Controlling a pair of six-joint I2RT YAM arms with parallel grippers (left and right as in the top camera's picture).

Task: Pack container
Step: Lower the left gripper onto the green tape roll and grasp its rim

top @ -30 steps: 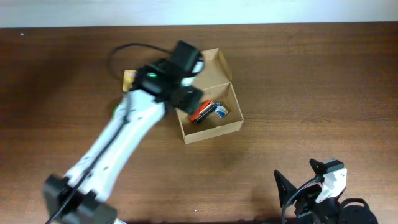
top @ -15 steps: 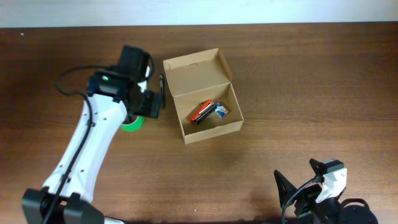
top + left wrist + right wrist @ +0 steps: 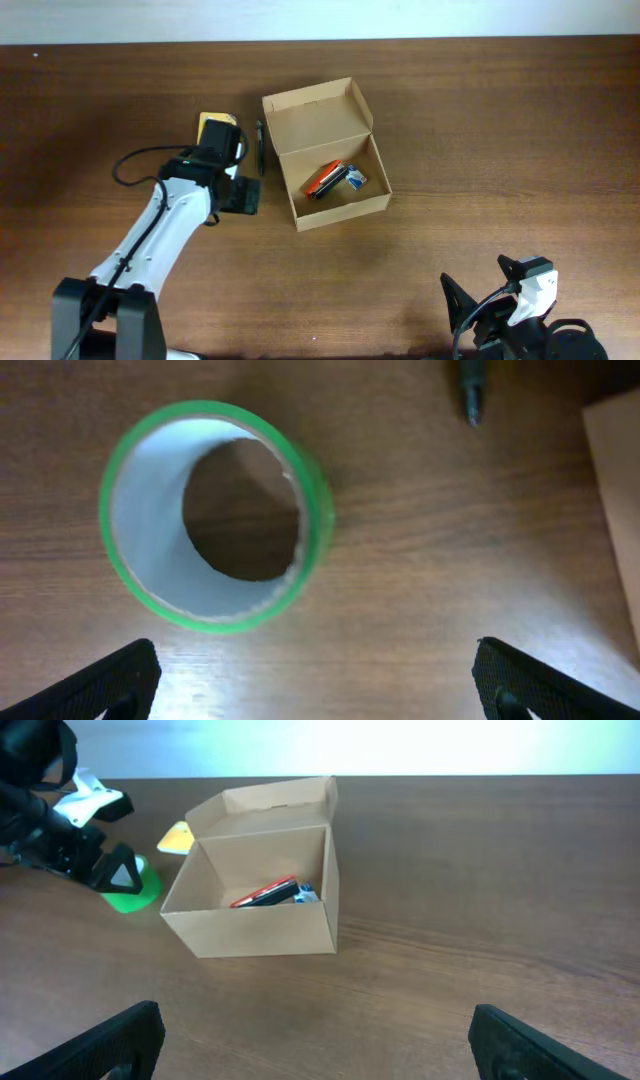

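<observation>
The overhead view looks steeply down, taking in the worktop [image 3: 480,150] from its far edge to the arm bases. The left wrist view faces straight down but very close, left of the middle, filled by the green tape roll [image 3: 215,530] and a pen tip [image 3: 472,385]. The right wrist view sits low at the near right corner, looking towards the far left, and shares the cardboard box [image 3: 262,930] with the overhead and the roll with the left wrist.

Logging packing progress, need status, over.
Left gripper open, above tape. Right gripper open, far from box. Box open, red item inside. Pen beside box, not blocking.
</observation>
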